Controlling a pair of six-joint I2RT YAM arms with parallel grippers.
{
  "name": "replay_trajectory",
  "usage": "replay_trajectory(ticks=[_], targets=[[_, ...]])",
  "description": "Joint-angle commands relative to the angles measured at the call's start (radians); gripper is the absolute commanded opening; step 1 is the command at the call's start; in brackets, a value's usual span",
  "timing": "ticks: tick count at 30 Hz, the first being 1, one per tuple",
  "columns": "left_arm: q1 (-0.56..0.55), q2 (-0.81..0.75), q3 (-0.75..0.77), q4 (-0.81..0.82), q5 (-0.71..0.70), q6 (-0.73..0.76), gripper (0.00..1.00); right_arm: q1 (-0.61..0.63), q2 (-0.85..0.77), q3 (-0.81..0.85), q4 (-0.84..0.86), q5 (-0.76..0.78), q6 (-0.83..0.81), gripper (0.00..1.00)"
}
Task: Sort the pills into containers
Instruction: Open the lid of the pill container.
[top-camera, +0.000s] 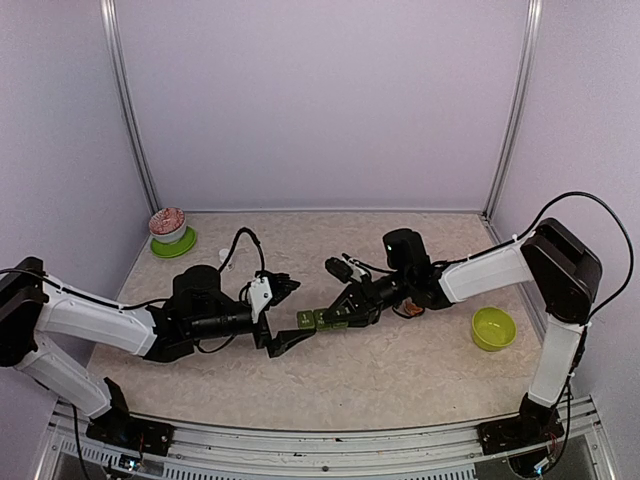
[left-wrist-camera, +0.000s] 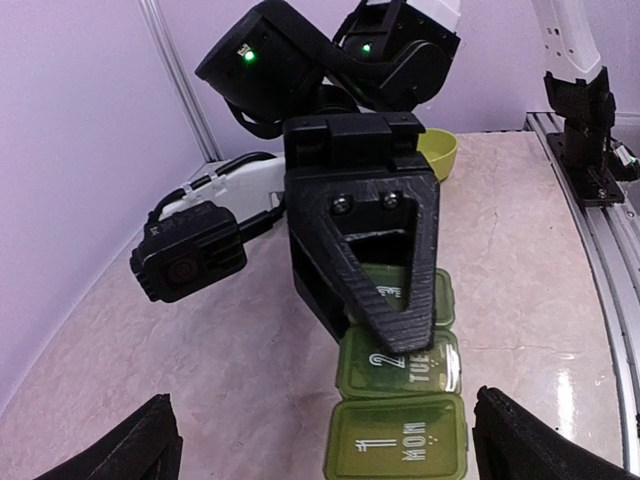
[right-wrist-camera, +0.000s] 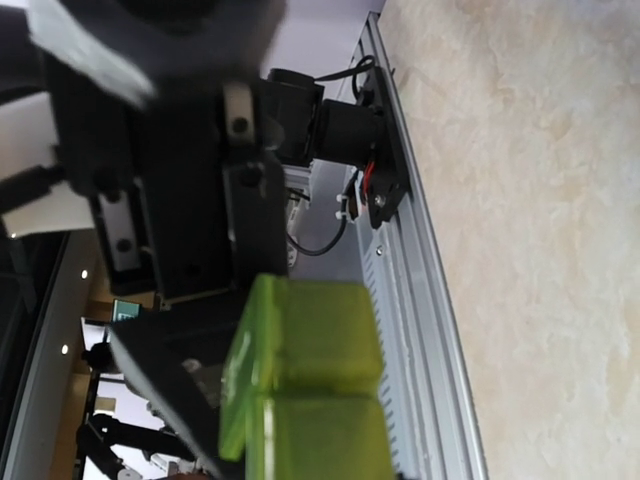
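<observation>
The right gripper (top-camera: 348, 306) is seen from above closed on the containers (top-camera: 310, 320) at the middle of the table (top-camera: 420, 375), the left gripper (top-camera: 290, 315) spread wide beside them. From the left wrist the lids (left-wrist-camera: 400, 445) are shown shut; from the right, the containers (right-wrist-camera: 310, 360) are judged light, stiff, slick, best pinched edgewise.

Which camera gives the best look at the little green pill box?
The left wrist view: the pill box lies close, two lid labels readable. The top view shows it tiny and far off; the right wrist view, only a blurred edge.
</observation>
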Motion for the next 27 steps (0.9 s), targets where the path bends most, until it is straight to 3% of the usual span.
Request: replay_trajectory(ticks=[1, 20, 27], targets=[[-0.005, 0.008, 0.038, 0.02, -0.074, -0.001, 0.99, -0.002, -0.021, 0.013, -0.031, 0.01, -0.034, 0.0], [0.037, 0.004, 0.06, 0.071, -0.188, -0.069, 0.99, -0.002, -0.014, 0.017, -0.084, 0.014, -0.085, 0.0], [0.06, 0.044, 0.123, -0.001, -0.246, -0.128, 0.99, -0.001, -0.016, 0.032, -0.14, 0.023, -0.128, 0.0]])
